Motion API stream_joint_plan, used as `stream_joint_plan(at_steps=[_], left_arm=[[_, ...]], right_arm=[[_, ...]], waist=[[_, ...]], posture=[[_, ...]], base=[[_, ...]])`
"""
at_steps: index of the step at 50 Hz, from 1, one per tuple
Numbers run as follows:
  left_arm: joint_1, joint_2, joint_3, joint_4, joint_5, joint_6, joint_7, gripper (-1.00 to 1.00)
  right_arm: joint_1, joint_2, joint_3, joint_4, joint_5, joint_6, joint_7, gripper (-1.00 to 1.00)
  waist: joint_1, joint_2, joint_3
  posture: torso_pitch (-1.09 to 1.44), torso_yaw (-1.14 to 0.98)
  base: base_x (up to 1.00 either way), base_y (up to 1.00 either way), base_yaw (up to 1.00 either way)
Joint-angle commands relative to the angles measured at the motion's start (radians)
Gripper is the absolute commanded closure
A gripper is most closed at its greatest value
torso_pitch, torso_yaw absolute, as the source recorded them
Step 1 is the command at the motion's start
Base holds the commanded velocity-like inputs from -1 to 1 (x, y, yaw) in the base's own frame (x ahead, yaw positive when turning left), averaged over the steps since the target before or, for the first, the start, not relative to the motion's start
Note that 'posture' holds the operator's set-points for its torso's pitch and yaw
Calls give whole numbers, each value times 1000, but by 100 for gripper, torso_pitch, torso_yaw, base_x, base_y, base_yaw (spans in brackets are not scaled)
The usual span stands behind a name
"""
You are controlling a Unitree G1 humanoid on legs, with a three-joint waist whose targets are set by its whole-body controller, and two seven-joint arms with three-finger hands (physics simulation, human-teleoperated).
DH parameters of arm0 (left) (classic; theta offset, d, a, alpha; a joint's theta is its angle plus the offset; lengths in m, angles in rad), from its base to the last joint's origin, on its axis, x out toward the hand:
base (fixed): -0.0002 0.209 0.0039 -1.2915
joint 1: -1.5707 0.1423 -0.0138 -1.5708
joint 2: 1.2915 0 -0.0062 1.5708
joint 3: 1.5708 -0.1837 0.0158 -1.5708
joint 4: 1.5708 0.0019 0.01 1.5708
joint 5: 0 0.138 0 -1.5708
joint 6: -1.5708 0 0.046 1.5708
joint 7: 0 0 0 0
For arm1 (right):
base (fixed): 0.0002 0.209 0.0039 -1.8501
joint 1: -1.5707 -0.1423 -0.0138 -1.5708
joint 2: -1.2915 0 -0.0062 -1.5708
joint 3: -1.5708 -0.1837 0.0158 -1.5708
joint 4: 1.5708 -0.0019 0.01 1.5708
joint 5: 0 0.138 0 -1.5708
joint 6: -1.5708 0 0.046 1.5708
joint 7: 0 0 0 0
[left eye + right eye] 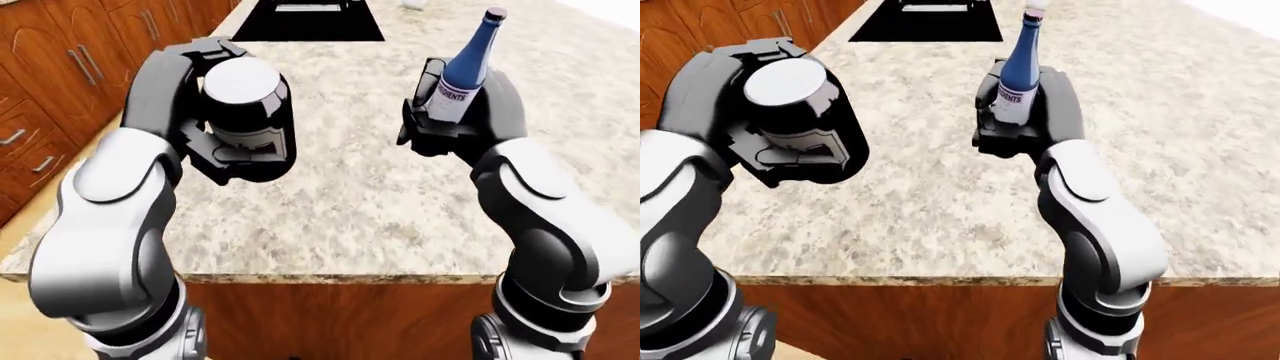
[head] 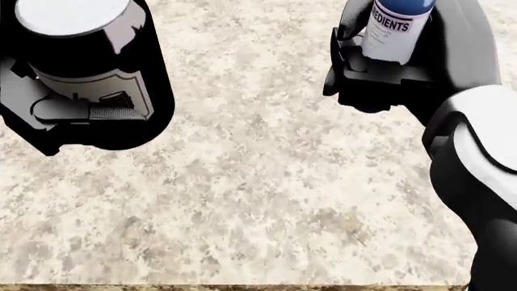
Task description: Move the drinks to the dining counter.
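Observation:
My left hand (image 1: 215,139) is shut on a dark can (image 1: 243,101) with a silver top and a pale label, held above the speckled granite counter (image 1: 340,180) at the left of the left-eye view. A blue bottle (image 1: 463,64) with a white label stands upright in my right hand (image 1: 440,124), whose fingers close round its lower body, at the upper right. Both drinks hang over the counter, apart from each other. In the head view the can (image 2: 85,60) fills the top left and the bottle (image 2: 396,24) the top right.
A black inset stovetop or sink (image 1: 310,19) lies at the top of the counter. Brown wooden cabinets with handles (image 1: 60,67) line the left. The counter's edge (image 1: 340,279) runs across the bottom, with a wood panel below it.

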Motion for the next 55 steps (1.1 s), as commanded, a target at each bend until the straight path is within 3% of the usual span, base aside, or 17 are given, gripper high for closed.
stream_joint_plan(at_steps=[1, 3, 6, 7, 9, 11, 12, 17, 22, 35, 41, 55], left_arm=[[-36, 7, 8, -32, 7, -36, 6, 100], [-37, 10, 10, -33, 7, -33, 4, 100], [-47, 12, 9, -33, 7, -24, 4, 100], [-47, 12, 8, -35, 7, -23, 4, 100], [-49, 12, 9, -35, 7, -22, 4, 100], [-50, 14, 10, -38, 6, -18, 3, 100], [-49, 14, 11, -39, 6, -18, 3, 100], [-60, 21, 13, -35, 4, -14, 1, 100], [-65, 21, 12, -33, 4, -13, 2, 100], [-81, 22, 5, -42, 6, 8, 2, 100], [-85, 15, -1, -40, 9, 11, 3, 100], [-60, 4, 5, -46, 8, -4, 5, 100]], right_arm=[[-31, -6, -9, -32, -7, -58, 5, 100], [-21, 2, -5, -25, -14, -66, 9, 100], [-16, 14, -1, -12, -23, -76, 11, 100], [-13, 18, 2, -13, -25, -77, 11, 100], [-4, 26, 13, -3, -36, -91, 15, 100], [7, 36, 27, 5, -49, -98, 20, 100], [10, 41, 32, 8, -56, -100, 23, 100], [34, 60, 59, 57, -101, -131, 58, 100], [37, 80, 52, 103, -128, -153, 78, 99], [0, 85, 45, 354, -187, -318, 90, 99], [-55, 83, 36, 592, -200, -489, 80, 100], [-73, 118, 70, 751, -218, -608, 54, 100]], waist=[[-5, 9, -43], [-1, 35, -41], [-10, 27, -36], [-13, 16, -48], [-2, -1, -44], [3, -51, -57], [-2, -34, -54], [-13, -22, -62], [-19, -14, -59], [-19, -9, -62], [-22, -7, -63], [-23, -12, -68]], posture=[[0, 0], [0, 0], [0, 0], [0, 0], [0, 0], [0, 0], [0, 0], [0, 0], [0, 0], [0, 0], [0, 0], [0, 0]], base=[[0, 0, 0], [0, 0, 0], [0, 0, 0], [0, 0, 0], [0, 0, 0], [0, 0, 0], [0, 0, 0], [0, 0, 0], [0, 0, 0], [0, 0, 0], [0, 0, 0], [0, 0, 0]])
